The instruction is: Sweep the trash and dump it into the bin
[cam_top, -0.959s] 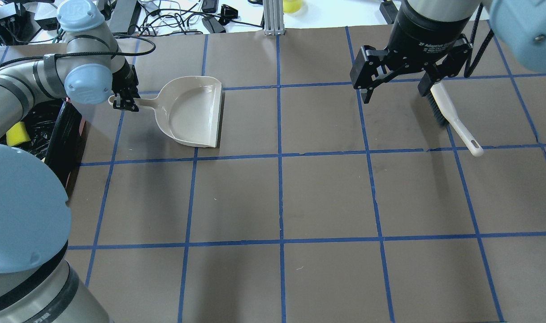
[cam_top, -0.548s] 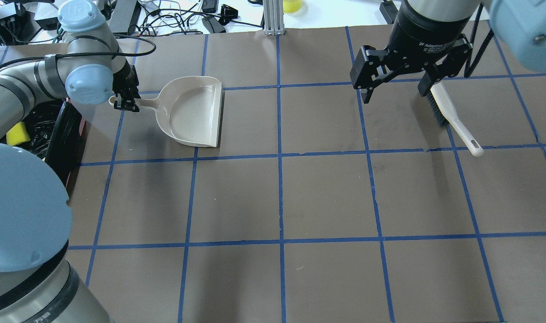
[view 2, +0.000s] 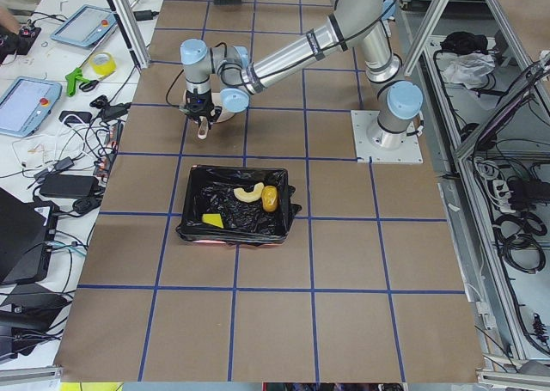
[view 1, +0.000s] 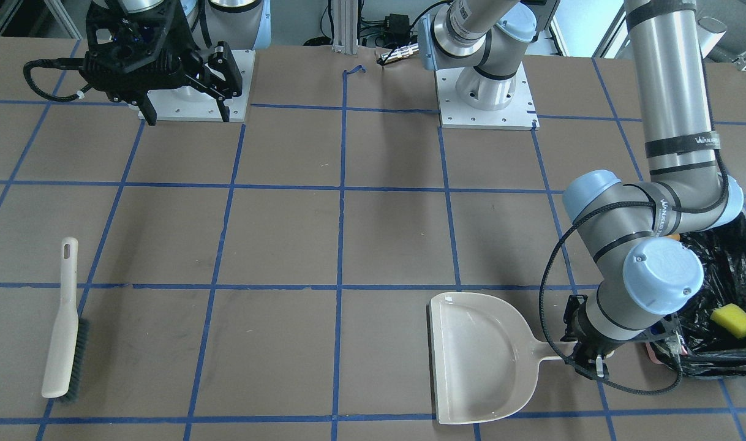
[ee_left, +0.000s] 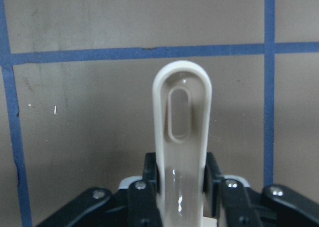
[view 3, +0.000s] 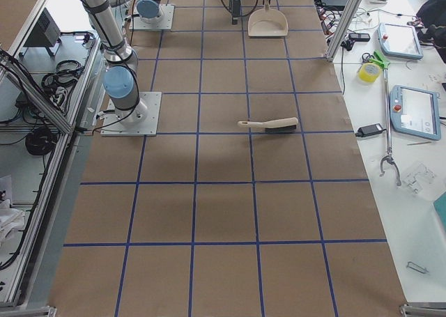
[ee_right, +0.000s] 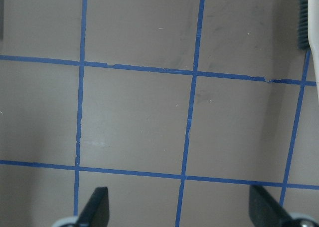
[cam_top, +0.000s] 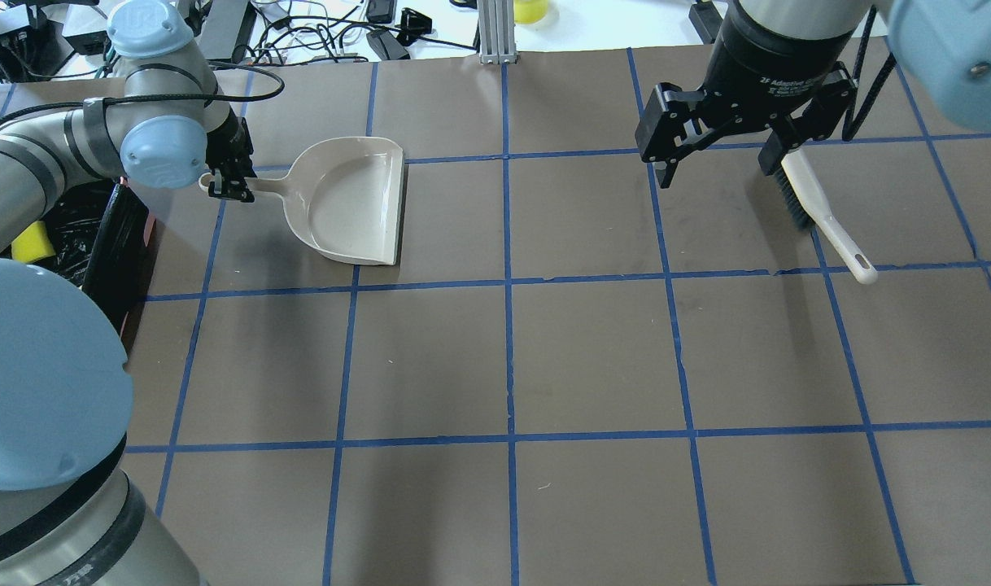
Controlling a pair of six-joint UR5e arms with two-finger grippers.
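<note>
One black-bag-lined rectangular bin [view 2: 258,233] holds three trash pieces — glossy golden-brown lump [view 2: 270,199], curved tan croissant shape [view 2: 249,193], yellow-green sponge wedge [view 2: 211,222] — left gripper [ee_left: 182,173] clamps the handle of one beige plastic dustpan [cam_top: 345,203], right gripper [cam_top: 717,169] spread apart

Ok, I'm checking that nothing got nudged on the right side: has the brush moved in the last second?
No. The brush lies as before, with its handle tip over the same horizontal blue tape line in the overhead view.

Bin [cam_top: 111,248] mostly behind left arm [cam_top: 44,159]
</note>
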